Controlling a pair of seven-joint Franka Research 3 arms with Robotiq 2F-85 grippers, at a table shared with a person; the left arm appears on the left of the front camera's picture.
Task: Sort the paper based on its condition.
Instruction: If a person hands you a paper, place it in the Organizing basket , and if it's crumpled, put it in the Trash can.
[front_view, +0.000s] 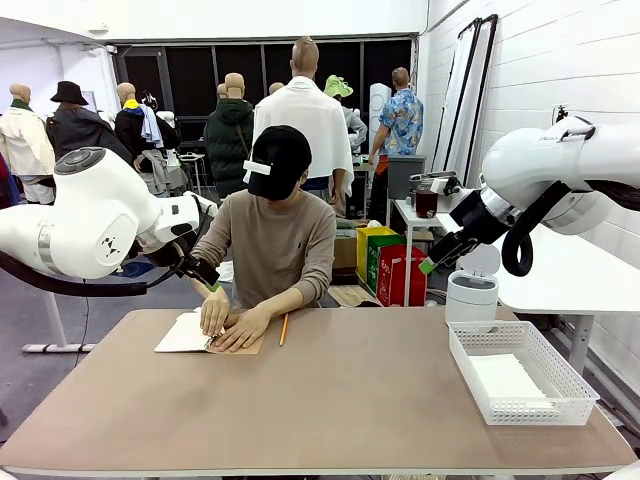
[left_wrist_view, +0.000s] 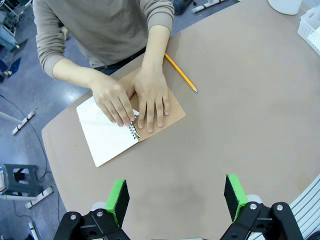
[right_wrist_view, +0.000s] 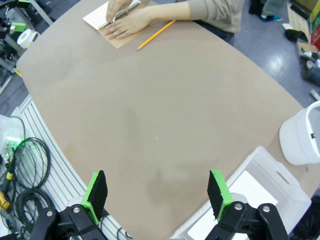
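Ahead of the left gripper (left_wrist_view: 175, 187), spread wide and empty, a person's hands (left_wrist_view: 150, 97) press the notebook (left_wrist_view: 107, 137); best wait, then pinch a freed sheet's edge. Right gripper (right_wrist_view: 156, 177) likewise spread, empty.

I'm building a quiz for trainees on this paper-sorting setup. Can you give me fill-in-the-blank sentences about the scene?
1. The person's hands press on a spiral-bound ___.
2. A yellow ___ lies on the table beside it.
3. The white basket holds a sheet of ___.
4. The left gripper and right gripper have their jaws ___.
Missing: notebook; pencil; paper; open.
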